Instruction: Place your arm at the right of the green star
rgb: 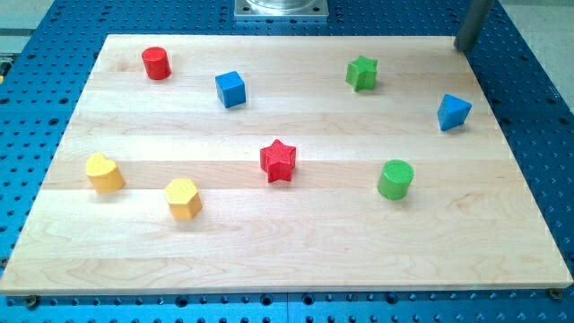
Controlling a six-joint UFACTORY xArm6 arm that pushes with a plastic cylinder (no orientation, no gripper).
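The green star (361, 73) lies on the wooden board (287, 242) near the view's top, right of centre. My tip (466, 47) is at the view's top right, just past the board's top right corner. It stands well to the right of the green star and slightly above it, apart from every block.
A blue triangular block (453, 111) lies below my tip near the right edge. A green cylinder (395, 179), red star (278, 161), blue cube (230, 89), red cylinder (156, 63), yellow heart (104, 172) and yellow hexagon (183, 198) also lie on the board.
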